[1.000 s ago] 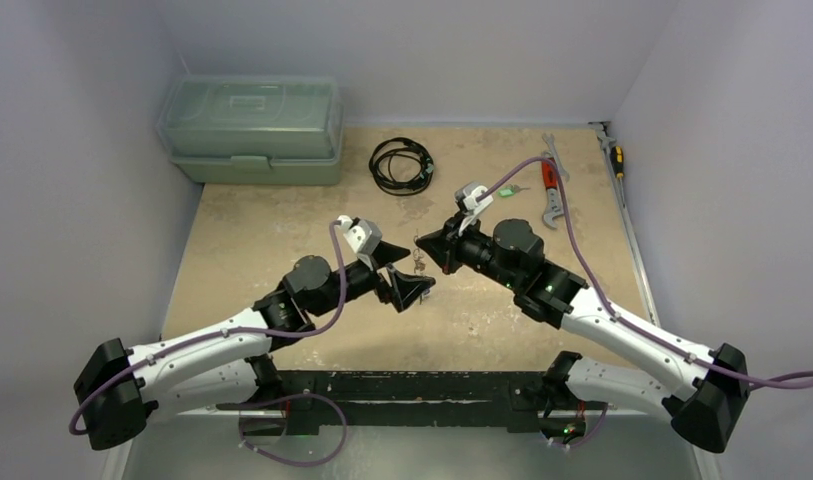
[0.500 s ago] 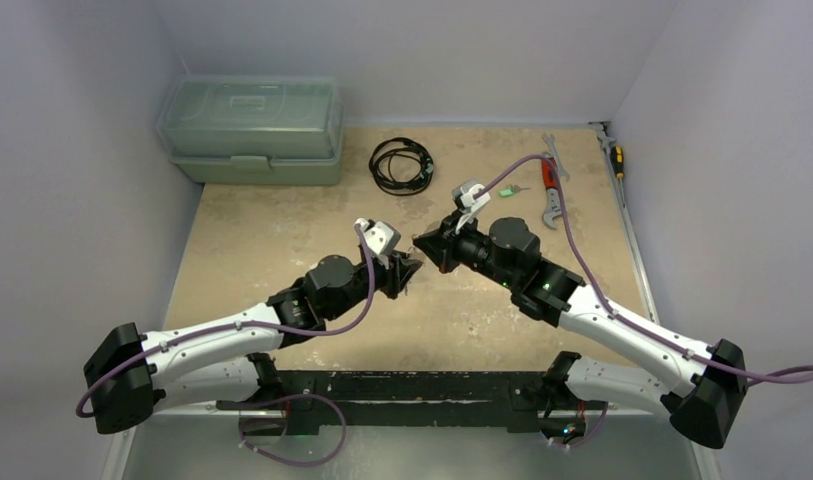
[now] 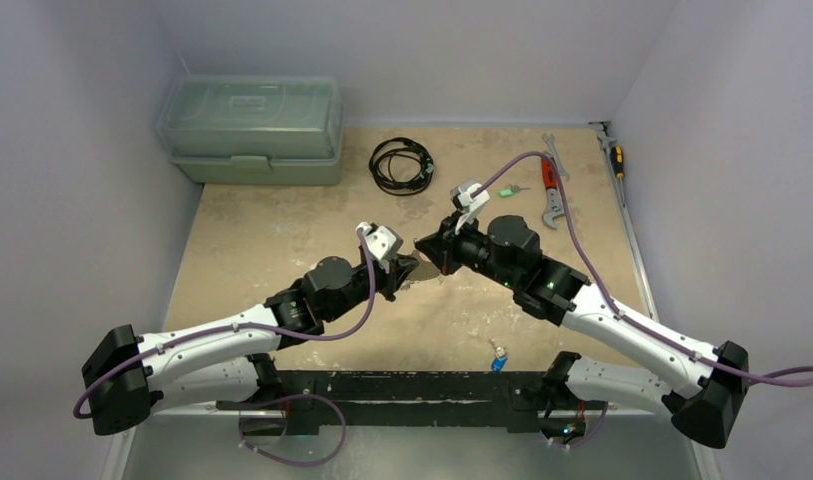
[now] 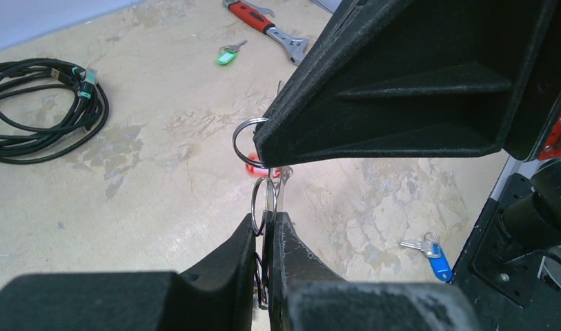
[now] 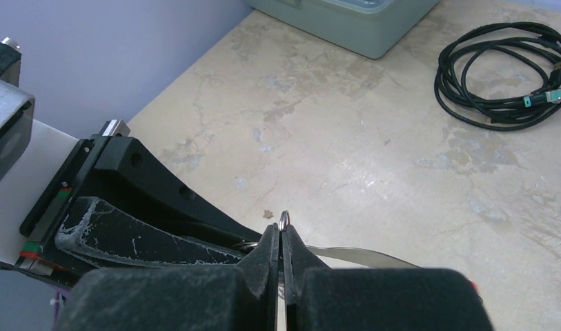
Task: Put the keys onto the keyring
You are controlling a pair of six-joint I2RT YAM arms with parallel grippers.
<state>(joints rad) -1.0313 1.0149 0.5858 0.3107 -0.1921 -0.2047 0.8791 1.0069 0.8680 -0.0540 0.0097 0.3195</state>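
Pale lilac walls (image 3: 432, 50) close in a beige, mottled stone-look desk (image 3: 272, 230). Above its middle, clear of the surface, two thin silvery wire rings hang close together, one over the other. Which of them is the keyring proper, and whether they are linked, cannot be told. The upper ring (image 4: 236, 138) is pinched between the pressed-together fingers of the right end effector (image 5: 281, 234), with only its top arc peeking out in the right wrist view. The lower ring (image 4: 265, 203) is clamped edge-on in the left end effector (image 4: 266, 227), whose fingers are likewise closed tight on the wire. Beyond the two rings shows a red-tagged key (image 4: 253, 166), mostly hidden, with a sliver of silver metal just beside it. The two end effectors meet nearly tip to tip. Near the desk's front edge, well apart from the rings, lies a blue-tagged silver key (image 4: 430, 247). Toward the back right a green-tagged key (image 4: 226, 56) lies near a red-handled adjustable wrench (image 4: 269, 22). A black coiled cable (image 4: 84, 79) rests at the back centre, and a translucent green plastic toolbox (image 3: 252, 125) fills the back left corner.
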